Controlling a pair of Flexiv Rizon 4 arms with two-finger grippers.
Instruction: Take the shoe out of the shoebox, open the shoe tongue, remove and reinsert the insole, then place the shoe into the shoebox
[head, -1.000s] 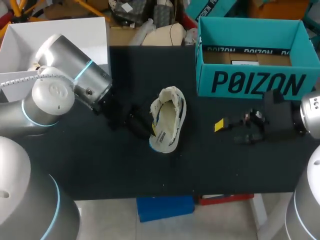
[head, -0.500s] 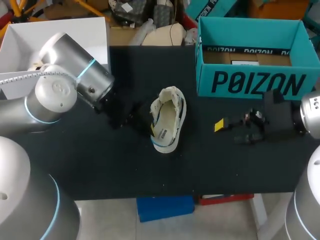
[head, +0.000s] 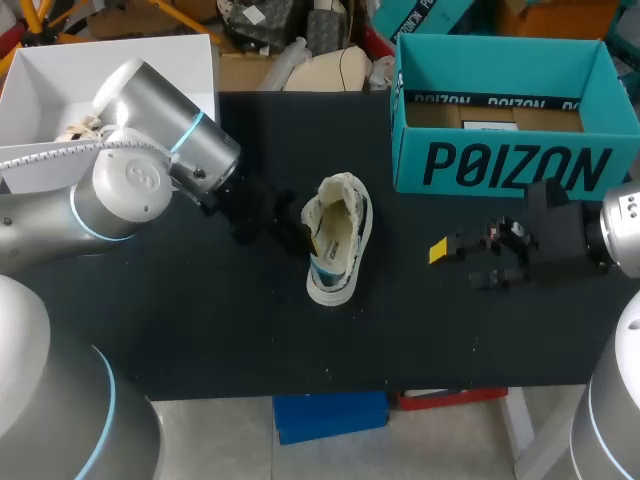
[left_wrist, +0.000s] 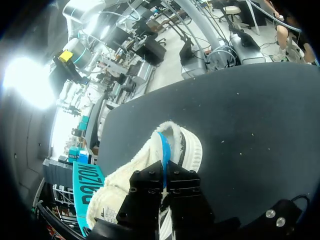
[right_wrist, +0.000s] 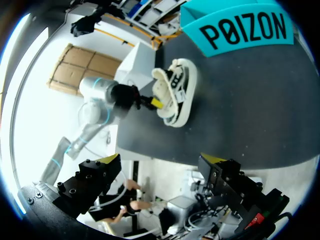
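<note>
Left wrist view: clamping the left gripper (left_wrist: 164, 186) on the shoe (left_wrist: 176, 146), fingers nearly together and pinching the blue-edged insole between them, the pale shoe resting on the black table (left_wrist: 250, 115) right at the tips. Holding the right gripper (right_wrist: 162, 161) spread wide, gripping nothing, hanging well apart from the shoe, the teal shoebox (right_wrist: 240, 27) standing ahead.

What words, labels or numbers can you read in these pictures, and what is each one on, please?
"POIZON": large dark letters on the shoebox front wall.
"POIZON", repeated: smaller strip along its inner back wall.
White label inside the shoebox: too small to read.
Dark mark on the insole of the shoe: too small to read.
</note>
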